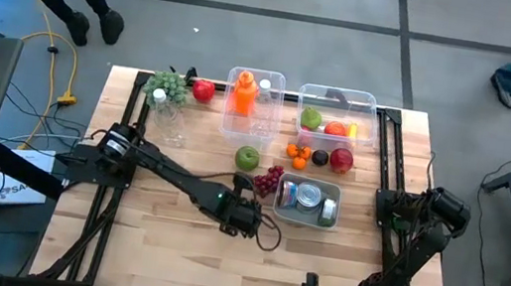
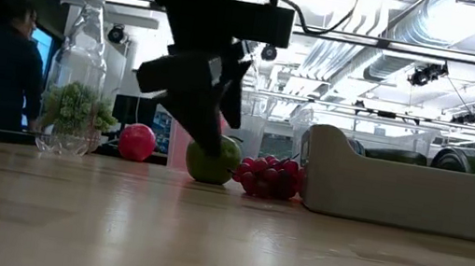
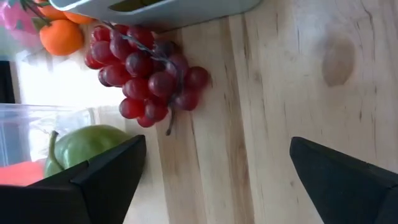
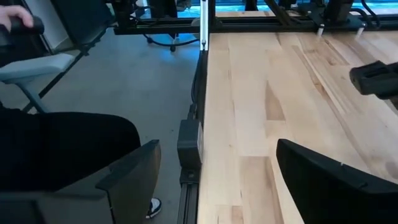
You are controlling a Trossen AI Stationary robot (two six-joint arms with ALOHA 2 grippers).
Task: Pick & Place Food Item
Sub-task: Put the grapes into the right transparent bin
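The bunch of red grapes [image 1: 268,179] lies on the bare wood just right of centre in the high view, touching or almost touching the left wall of the pale rectangular bin [image 1: 280,203] that holds 2 or 3 cans. A green apple [image 1: 247,158] sits just up and left of the bunch, and a cluster of small oranges [image 1: 299,153] up and right of it.

The left pincer [image 1: 243,215] hangs just below the grapes in the high view, with its fingers spread wide and nothing between them. In the left wrist view the 2 dark fingers [image 3: 106,177] frame open wood, with the grapes ahead of the gap toward the upper left. This reads as the approach step, with the grasp not yet made. The grapes are probably the target, though from here the apple cannot be ruled out.

The next move calls for easing forward and down until the bunch sits between the fingers, keeping clear of the bin wall, then closing gently on the soft fruit.

The right pincer [image 4: 217,186] waits open over the desk [image 1: 162,240] edge at the lower right of the high view, holding nothing.
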